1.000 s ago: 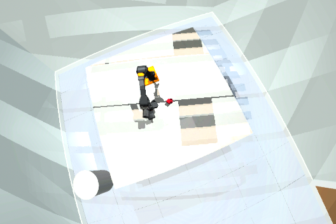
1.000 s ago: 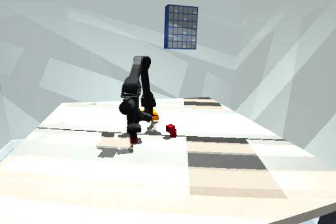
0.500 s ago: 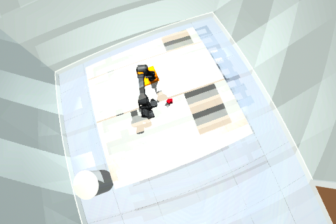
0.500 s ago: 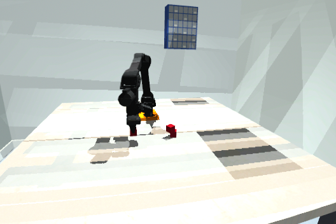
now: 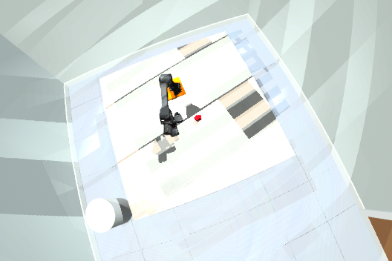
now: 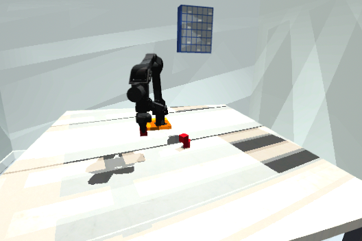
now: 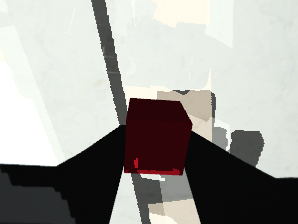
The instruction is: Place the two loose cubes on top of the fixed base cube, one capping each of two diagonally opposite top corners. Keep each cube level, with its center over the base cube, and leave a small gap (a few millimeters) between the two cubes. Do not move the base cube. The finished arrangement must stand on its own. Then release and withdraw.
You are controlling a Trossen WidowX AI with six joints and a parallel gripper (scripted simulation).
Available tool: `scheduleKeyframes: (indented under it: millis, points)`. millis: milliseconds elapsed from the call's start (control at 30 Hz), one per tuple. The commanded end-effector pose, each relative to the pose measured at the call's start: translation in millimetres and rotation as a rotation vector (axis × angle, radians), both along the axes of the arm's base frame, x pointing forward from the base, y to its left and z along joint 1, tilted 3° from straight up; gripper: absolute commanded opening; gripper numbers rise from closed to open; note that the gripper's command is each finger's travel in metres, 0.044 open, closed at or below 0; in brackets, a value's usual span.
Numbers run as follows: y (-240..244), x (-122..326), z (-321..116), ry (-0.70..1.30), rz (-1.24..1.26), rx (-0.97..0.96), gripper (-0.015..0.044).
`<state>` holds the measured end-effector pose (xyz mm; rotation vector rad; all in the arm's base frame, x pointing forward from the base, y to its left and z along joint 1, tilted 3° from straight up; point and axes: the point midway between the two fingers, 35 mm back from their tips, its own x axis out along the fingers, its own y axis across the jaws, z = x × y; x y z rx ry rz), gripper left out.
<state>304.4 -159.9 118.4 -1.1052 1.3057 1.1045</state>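
Hand (image 7: 156, 150) closed on a dark red cube (image 7: 157, 136) — wrist view shows the cube pinched between the two black fingers, one on each side face, cube roughly level and filling the gap. Exterior view: black arm (image 6: 145, 86) folded over, hand pointing down, the red cube (image 6: 143, 133) just visible at its tip and raised off the bench (image 6: 206, 189), with the arm's shadow lying on the surface below and nearer the camera. Orange base plate (image 6: 159, 126) sits under the arm's foot, just behind the hand. Second red piece (image 6: 184, 140) stands on the bench well apart from the hand, to its side near a dark seam line — looks like one cube on another, but too small to tell for sure. Top view: same red piece (image 5: 197, 118) beside the arm (image 5: 165, 104); held cube hidden under the hand there.
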Motion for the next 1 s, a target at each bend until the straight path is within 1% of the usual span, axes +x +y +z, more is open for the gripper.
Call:
scheduleKeyframes:
  millis: [0,200,967]
  points:
    - [0.1,-0.2,14.3,-0.009,-0.002,-0.007,0.0105]
    - [2.6,-0.8,22.0,-0.009,-0.021,-0.007,0.0105]
    - [58.4,13.4,18.1,-0.025,-0.646,-0.012,0.0105]
